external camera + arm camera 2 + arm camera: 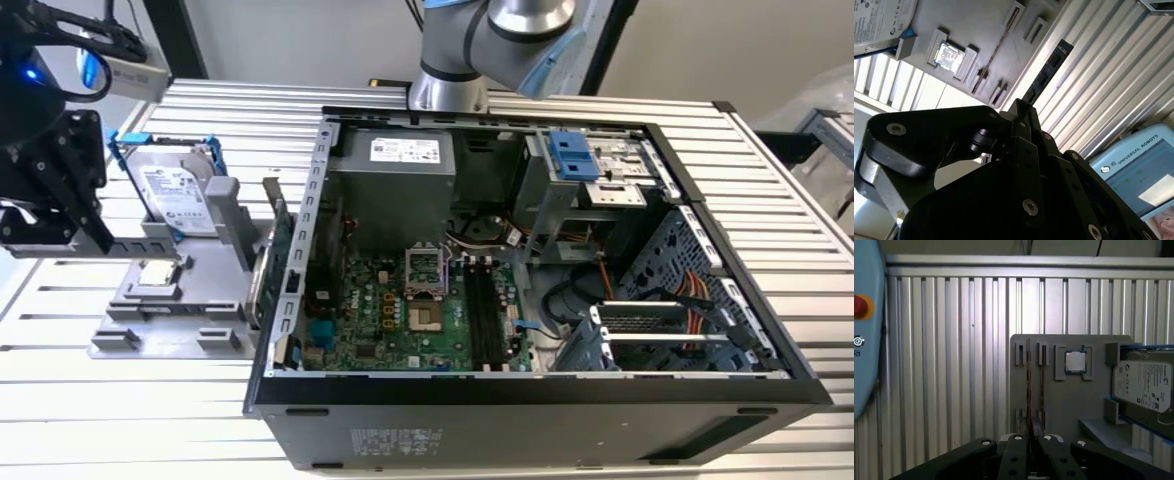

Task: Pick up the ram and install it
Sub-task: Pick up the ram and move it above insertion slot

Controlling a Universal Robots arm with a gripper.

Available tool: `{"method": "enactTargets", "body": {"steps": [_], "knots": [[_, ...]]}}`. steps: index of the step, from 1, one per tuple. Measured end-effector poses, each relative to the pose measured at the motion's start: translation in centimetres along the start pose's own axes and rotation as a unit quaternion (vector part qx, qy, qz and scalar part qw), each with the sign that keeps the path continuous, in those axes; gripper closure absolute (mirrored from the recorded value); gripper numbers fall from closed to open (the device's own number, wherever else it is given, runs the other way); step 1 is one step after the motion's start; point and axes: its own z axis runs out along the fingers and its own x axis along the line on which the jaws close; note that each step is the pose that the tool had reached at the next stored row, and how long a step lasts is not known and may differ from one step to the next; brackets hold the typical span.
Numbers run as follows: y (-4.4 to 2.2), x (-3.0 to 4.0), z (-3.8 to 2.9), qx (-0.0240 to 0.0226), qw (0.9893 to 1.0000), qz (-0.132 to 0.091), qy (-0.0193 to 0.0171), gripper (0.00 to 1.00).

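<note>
Ribbed metal table with grey parts holder and open computer case.

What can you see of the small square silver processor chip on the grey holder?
The small square silver processor chip looks like shiny metal, with a flat lid. It lies flat in a square recess of the grey plastic holder, with raised grey lips around it. It sits between the holder's narrow slots and the silver hard drive in a blue frame, touching neither.
</note>
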Motion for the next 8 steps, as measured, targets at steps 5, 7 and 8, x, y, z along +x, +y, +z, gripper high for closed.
{"method": "enactTargets", "body": {"steps": [5,7,8], "knots": [[0.01,-0.01,-0.34,0.0,1.0,0.0,0.0,1.0],[0.01,-0.01,-0.53,-0.0001,1.0,0.0,0.0001,1.0],[0.01,-0.02,-0.65,-0.0001,1.0,0.0,0.0001,1.0]]}}
